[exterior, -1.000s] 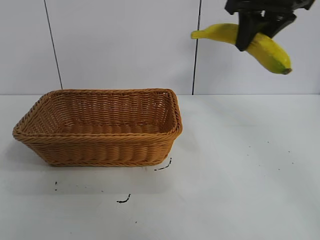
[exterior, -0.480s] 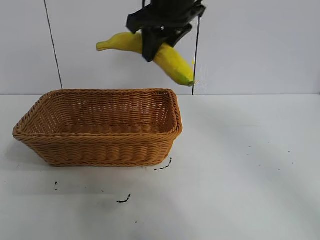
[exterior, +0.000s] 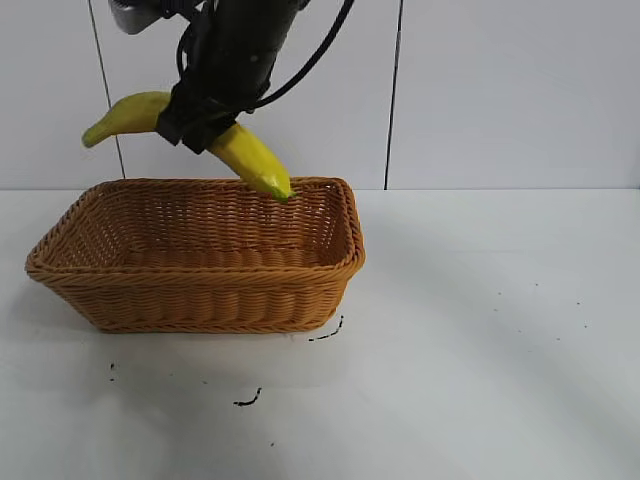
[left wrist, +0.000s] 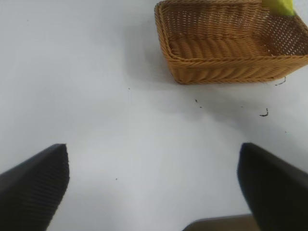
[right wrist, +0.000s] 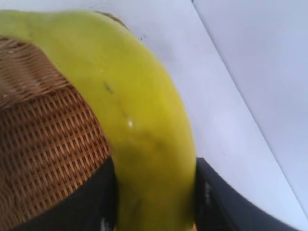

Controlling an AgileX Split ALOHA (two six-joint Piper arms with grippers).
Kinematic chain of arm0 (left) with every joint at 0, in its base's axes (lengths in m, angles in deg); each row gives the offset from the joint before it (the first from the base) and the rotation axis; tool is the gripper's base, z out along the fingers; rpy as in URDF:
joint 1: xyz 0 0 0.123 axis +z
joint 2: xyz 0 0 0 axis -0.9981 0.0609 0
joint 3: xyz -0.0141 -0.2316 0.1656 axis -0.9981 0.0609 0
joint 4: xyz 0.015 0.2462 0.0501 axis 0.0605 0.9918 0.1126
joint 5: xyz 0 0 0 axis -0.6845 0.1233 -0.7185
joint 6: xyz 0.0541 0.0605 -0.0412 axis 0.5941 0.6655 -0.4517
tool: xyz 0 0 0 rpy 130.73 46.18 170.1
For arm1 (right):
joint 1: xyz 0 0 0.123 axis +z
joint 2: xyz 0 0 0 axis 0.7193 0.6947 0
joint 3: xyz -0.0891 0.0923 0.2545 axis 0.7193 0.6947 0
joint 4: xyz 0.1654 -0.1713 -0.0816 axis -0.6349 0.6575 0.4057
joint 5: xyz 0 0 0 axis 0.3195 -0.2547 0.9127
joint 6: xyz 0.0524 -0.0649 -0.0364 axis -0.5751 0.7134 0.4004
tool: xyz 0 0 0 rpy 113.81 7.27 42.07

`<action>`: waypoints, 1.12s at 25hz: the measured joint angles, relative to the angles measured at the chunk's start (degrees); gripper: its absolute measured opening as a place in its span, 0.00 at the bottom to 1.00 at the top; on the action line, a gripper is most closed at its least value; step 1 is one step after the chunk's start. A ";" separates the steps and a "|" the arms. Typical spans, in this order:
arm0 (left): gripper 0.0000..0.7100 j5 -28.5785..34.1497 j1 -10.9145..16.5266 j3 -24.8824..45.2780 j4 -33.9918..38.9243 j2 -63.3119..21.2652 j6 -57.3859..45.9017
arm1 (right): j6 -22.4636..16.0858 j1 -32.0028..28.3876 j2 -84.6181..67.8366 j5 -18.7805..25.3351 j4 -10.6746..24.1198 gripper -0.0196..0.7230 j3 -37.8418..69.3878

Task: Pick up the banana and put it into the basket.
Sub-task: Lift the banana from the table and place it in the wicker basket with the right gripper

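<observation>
The tan wicker basket [exterior: 200, 255] stands on the white table at the left. My right gripper [exterior: 200, 125] is shut on the yellow banana [exterior: 250, 160] and holds it in the air over the basket's back half, dark end tilted down near the back rim, stem end pointing left. In the right wrist view the banana [right wrist: 139, 134] fills the space between the two black fingers [right wrist: 96, 197], with the basket [right wrist: 43, 144] below. My left gripper [left wrist: 154, 192] is open and empty over bare table, away from the basket [left wrist: 226, 43]; the banana's tip [left wrist: 279, 6] shows at that view's edge.
The white table [exterior: 480, 330] stretches to the right and front of the basket, with small black marks [exterior: 248, 400] in front of it. A white panelled wall [exterior: 500, 90] stands behind.
My right gripper has carried the banana leftward from the far right to above the basket, and lowered it so the dark end is near the back rim. The basket has not moved.
</observation>
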 joint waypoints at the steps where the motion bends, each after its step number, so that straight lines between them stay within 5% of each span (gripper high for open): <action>1: 0.97 0.00 0.00 0.00 0.00 0.00 0.00 | 0.00 0.00 0.41 0.00 -0.57 0.43 0.00; 21: 0.97 0.00 0.00 0.00 0.00 0.00 0.00 | 0.18 -2.21 3.63 -1.91 -1.99 0.45 0.00; 25: 0.97 0.00 0.00 0.00 0.00 0.00 0.00 | 0.18 -2.61 3.63 -2.31 -3.22 0.82 0.00; 28: 0.97 0.00 0.00 0.00 0.00 0.00 0.00 | 0.20 -2.50 3.63 -2.40 -3.22 0.93 0.00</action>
